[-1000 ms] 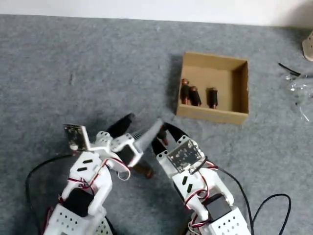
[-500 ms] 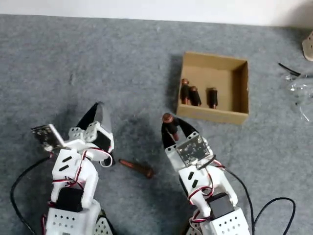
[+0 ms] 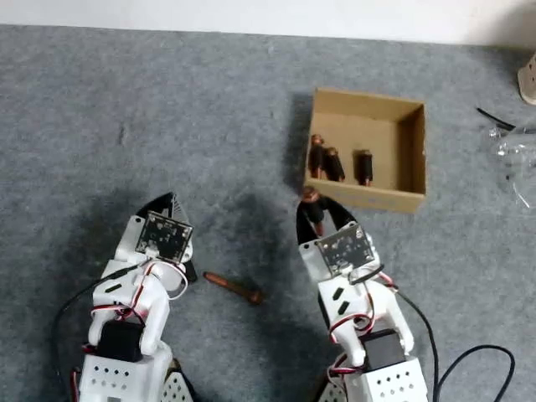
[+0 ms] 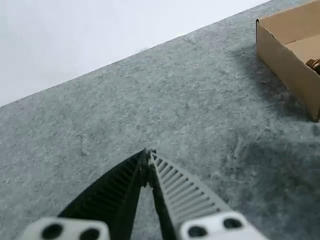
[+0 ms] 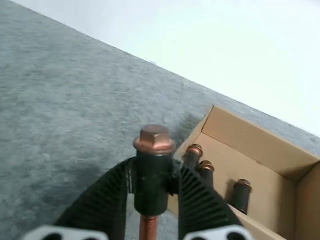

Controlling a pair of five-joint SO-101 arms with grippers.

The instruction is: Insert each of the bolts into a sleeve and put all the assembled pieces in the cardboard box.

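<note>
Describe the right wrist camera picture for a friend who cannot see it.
The right pincer grips a black sleeve with a copper bolt pushed through it, above grey felt. Just beyond it is an open cardboard box with three more sleeved bolts inside.

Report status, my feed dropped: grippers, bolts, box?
Left gripper shut, empty. Right gripper shut on sleeved bolt, just short of box. Three pieces in box, one loose bolt on mat. Nothing between gripper and box.
</note>
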